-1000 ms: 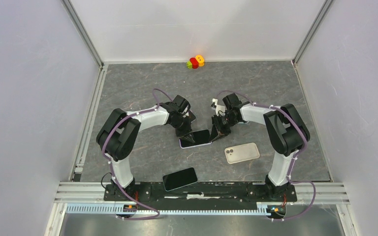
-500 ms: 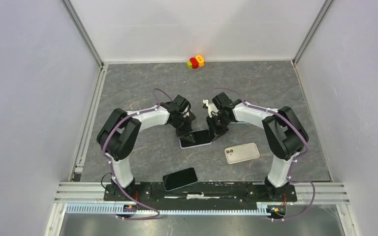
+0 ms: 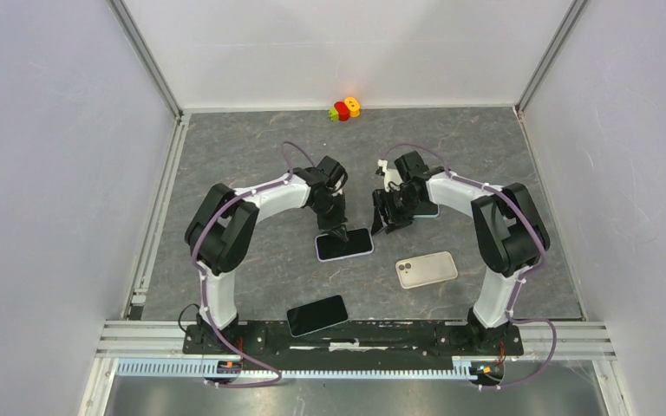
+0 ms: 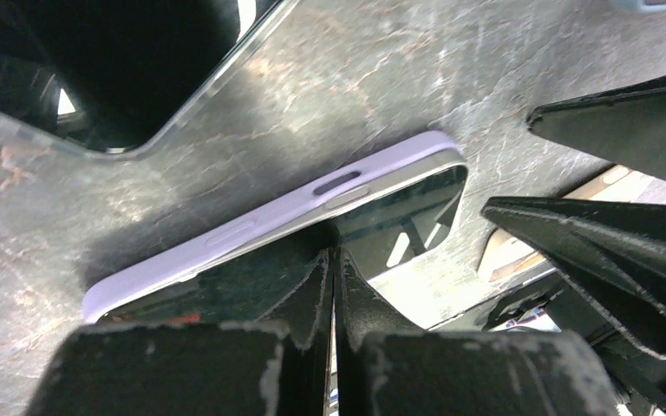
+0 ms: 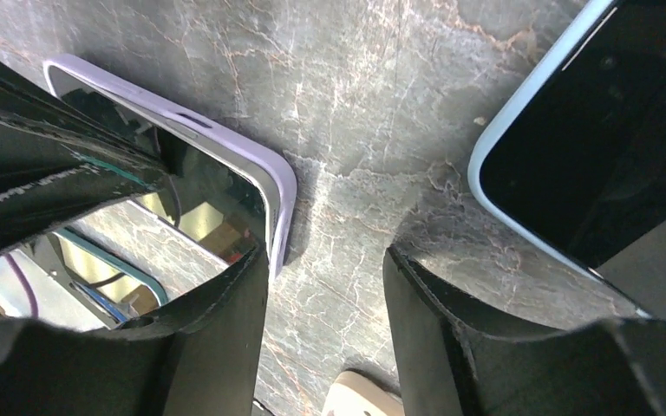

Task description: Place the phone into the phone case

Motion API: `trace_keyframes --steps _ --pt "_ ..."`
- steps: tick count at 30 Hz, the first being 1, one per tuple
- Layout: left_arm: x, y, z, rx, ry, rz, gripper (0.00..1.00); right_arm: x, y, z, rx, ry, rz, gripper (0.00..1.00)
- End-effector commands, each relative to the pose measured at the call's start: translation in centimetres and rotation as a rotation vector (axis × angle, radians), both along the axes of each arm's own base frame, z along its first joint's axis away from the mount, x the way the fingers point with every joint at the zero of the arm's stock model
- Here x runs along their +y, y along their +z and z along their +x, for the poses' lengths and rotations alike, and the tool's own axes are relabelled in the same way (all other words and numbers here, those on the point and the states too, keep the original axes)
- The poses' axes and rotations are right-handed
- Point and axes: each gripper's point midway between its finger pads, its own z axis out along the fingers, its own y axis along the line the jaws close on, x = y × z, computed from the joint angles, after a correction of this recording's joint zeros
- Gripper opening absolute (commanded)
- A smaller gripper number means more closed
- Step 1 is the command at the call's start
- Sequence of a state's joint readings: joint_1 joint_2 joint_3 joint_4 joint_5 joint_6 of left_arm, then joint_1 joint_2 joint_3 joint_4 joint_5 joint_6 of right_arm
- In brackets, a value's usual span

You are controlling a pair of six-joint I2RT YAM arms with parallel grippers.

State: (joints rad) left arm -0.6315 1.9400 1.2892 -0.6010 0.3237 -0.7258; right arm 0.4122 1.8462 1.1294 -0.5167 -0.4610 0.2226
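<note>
A: Top external view, across the counter (image 3: 251, 156): where's the phone (image 3: 344, 245)?

B: Flat at centre, not yet fully seated in its lilac case (image 4: 251, 227). Left tool (image 3: 340, 232), pressed together, bears down on it; right tool (image 5: 325, 260) stands spread just beside. The phone still needs pressing in.

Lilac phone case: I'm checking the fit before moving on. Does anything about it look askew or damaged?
The fit isn't complete yet. The lilac case lies flat on the table, the phone's frame still standing above its rim along the visible side and corner. The shut left gripper rests on the phone.
</note>
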Motion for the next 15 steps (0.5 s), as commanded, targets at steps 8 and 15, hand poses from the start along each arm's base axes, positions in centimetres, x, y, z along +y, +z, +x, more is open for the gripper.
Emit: trace_keyframes --steps 8,15 --pt "-0.2 -2.8 1.3 -0.028 -0.092 0.137 0.02 0.9 -3.0 -0.1 0.072 0.003 0.032 0.45" --pt "-0.1 -3.9 1.3 -0.007 -0.102 0.169 0.02 -1.0 -5.4 -0.6 0.078 0.012 -0.096 0.29"
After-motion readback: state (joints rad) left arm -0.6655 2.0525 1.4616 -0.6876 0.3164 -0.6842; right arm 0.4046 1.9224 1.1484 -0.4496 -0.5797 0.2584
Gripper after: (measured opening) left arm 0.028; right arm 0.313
